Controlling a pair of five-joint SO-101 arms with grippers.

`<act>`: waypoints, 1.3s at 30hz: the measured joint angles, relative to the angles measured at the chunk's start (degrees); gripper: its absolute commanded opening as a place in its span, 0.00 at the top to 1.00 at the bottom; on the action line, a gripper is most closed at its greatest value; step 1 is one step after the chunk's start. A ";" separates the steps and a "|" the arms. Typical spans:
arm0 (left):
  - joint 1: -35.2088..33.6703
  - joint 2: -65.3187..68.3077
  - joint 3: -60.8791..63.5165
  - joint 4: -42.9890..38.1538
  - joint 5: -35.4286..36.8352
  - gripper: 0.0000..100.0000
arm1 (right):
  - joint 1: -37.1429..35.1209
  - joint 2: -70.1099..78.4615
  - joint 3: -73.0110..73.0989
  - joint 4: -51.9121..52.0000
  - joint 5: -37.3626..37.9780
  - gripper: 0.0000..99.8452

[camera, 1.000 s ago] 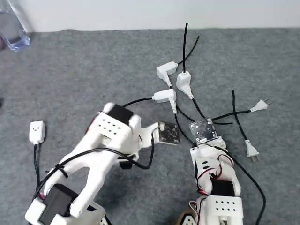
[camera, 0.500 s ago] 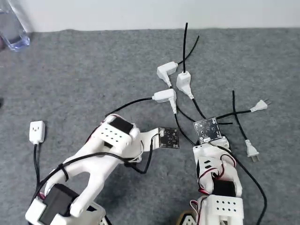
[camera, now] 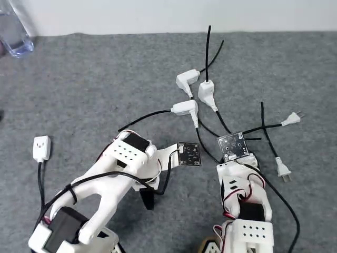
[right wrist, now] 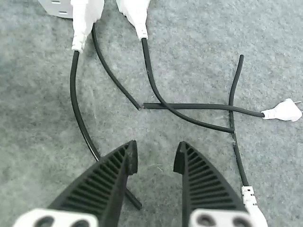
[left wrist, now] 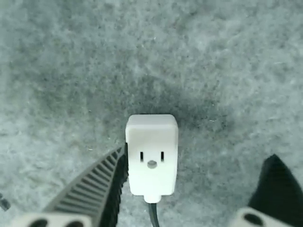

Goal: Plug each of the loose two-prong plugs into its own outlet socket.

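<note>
A white outlet socket (left wrist: 151, 153) lies face up on the grey carpet, its black cord running back toward my left wrist. My left gripper (left wrist: 196, 158) is open around it; the ribbed finger (left wrist: 94, 189) touches one side and the other finger (left wrist: 274, 182) stands well clear. My right gripper (right wrist: 155, 158) is open over bare carpet with nothing between its fingers. Beyond it lie crossed black cords (right wrist: 189, 108) and two loose two-prong plugs, one (right wrist: 284, 109) farther out and one (right wrist: 251, 196) close by. From above, these plugs (camera: 292, 118) (camera: 283, 171) lie right of the right arm (camera: 242, 195).
Three white socket bodies (camera: 187, 80) (camera: 205, 92) (camera: 184, 108) with cords cluster at the middle back. Another white socket (camera: 41, 147) lies at the far left. A clear bottle (camera: 13, 37) stands in the back left corner. Open carpet spreads across the left and back.
The left arm drew back and lowered. Its dark jaw now sticks out beneath the arm, so the gripper has opened. The right arm shifted slightly, then held still.
</note>
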 measured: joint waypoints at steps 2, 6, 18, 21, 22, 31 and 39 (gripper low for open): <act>0.00 0.00 0.00 1.14 0.00 0.59 | 0.00 0.00 0.00 0.00 0.00 0.86; 0.00 0.00 0.00 4.13 0.00 0.59 | 0.00 0.00 0.00 -1.23 0.00 0.86; -2.90 -0.26 3.69 -4.48 2.46 0.59 | 0.00 0.00 0.00 -1.93 -0.18 0.86; -3.16 -0.18 3.87 -5.01 2.46 0.59 | -0.09 0.00 0.00 -1.93 -0.18 0.86; -3.16 -0.09 3.87 -5.01 2.37 0.59 | -0.26 0.00 0.00 -1.93 -0.18 0.86; -5.71 0.00 4.22 -7.74 0.00 0.59 | -1.05 0.00 0.09 -1.93 -0.18 0.86; -9.05 13.54 -6.15 -6.33 -1.41 0.59 | -1.05 0.00 0.09 -1.93 -0.18 0.86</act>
